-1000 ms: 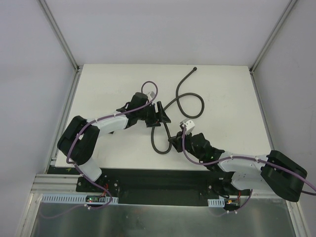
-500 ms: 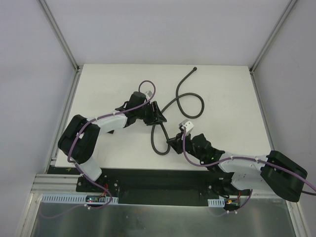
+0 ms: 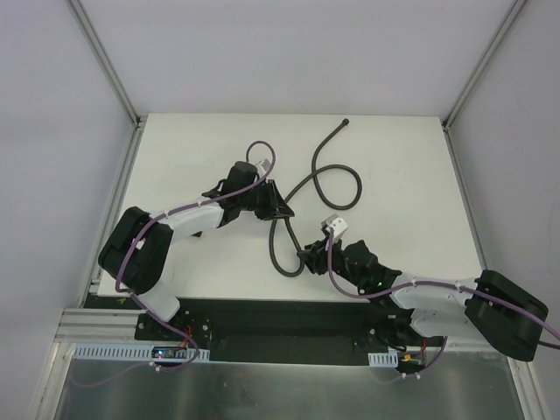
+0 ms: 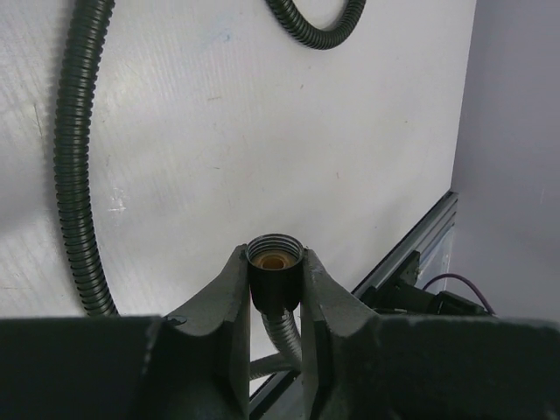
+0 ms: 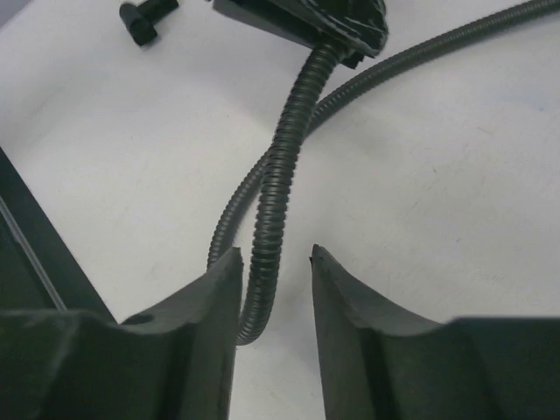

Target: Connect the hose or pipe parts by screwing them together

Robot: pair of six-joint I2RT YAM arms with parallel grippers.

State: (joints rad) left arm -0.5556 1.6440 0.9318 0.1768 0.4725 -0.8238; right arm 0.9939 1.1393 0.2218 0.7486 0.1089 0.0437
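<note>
Since a second ago the left gripper (image 4: 276,260) has drawn its fingers together, and the right gripper (image 5: 275,254) has eased off a little. Nearest me, the right gripper's fingers stand apart with the hose (image 5: 278,175) running up between them. Its wrist view shows a strip of white table (image 5: 455,175) between the hose and one finger, a gap the top view is too coarse to give.

Further off, the left gripper is clamped on the hose's threaded end. Only the left wrist view shows that end's open mouth, pale brown inside, facing back toward the wrist. From above it is just a dark lump.

A small black fitting (image 5: 144,16) lies on the table close to the left gripper, caught most clearly in the right wrist view.

Beyond both, the top view alone shows the hose curling into a loop, with its other knobbed end near the table's far edge.
</note>
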